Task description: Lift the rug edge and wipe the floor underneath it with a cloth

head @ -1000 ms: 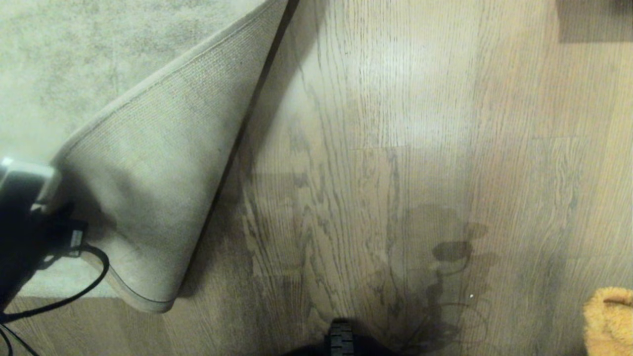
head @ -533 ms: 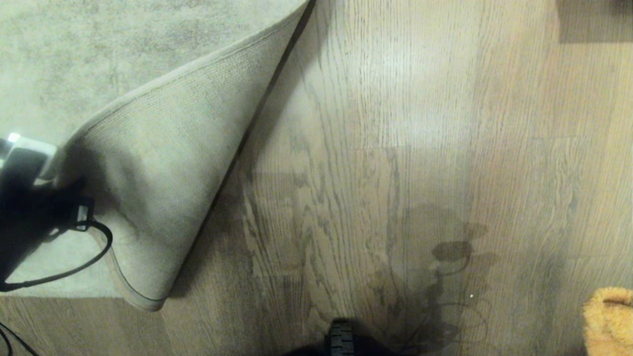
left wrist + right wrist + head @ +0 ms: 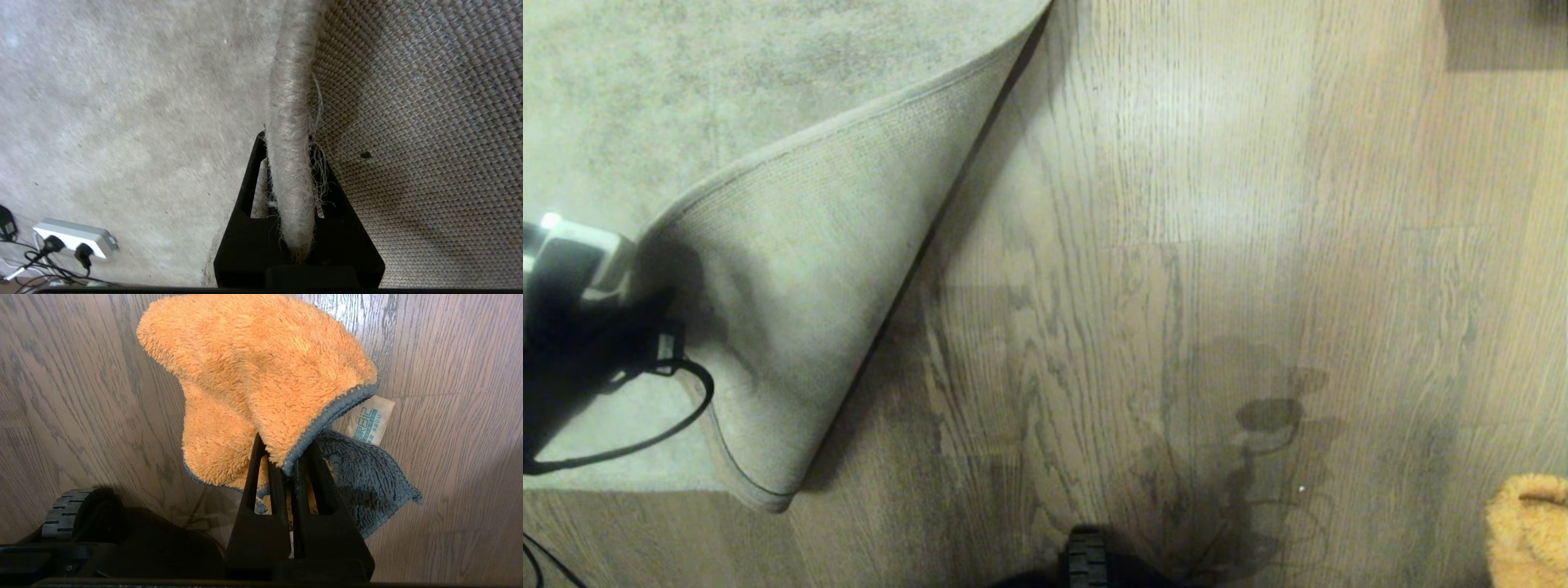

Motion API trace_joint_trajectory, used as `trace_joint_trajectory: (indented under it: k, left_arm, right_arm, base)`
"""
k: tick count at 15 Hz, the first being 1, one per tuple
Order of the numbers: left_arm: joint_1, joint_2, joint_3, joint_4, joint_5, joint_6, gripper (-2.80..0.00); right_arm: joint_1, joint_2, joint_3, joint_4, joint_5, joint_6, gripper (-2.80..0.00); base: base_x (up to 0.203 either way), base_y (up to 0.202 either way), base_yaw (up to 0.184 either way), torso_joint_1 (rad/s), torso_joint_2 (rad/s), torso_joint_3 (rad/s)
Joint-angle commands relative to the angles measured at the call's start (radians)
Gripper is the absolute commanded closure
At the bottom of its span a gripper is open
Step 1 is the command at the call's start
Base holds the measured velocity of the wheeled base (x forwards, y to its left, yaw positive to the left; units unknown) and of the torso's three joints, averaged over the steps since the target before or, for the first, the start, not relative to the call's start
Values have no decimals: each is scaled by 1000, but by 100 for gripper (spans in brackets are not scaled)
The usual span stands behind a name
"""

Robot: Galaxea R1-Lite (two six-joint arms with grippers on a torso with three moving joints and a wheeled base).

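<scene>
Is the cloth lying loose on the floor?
No, the right tool is shut on the cloth, holding it above the floor.

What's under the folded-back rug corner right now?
Bare floor shows beside the flap, which the left claw holds by the rug edge. Under the flap lies rug pile; the strip beneath the fold is hidden.

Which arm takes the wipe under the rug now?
Right. Its gripper already holds the cloth, low at the robot's right. The left gripper is clamped on the rug edge, keeping it folded back off the floor.
</scene>
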Motion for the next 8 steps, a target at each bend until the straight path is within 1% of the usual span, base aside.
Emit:
trace_joint_trajectory:
  k: [1, 8]
  left_arm:
    - [1, -3, 7, -5, 1, 4, 0]
    - [0, -11, 47, -7, 2, 7, 0]
  right_arm:
    - [0, 0, 0, 0, 0, 0, 0]
    - [0, 0, 0, 1, 0, -8, 0]
  base:
    - [0, 0, 0, 0, 0, 0]
    - [0, 0, 0, 0, 0, 0]
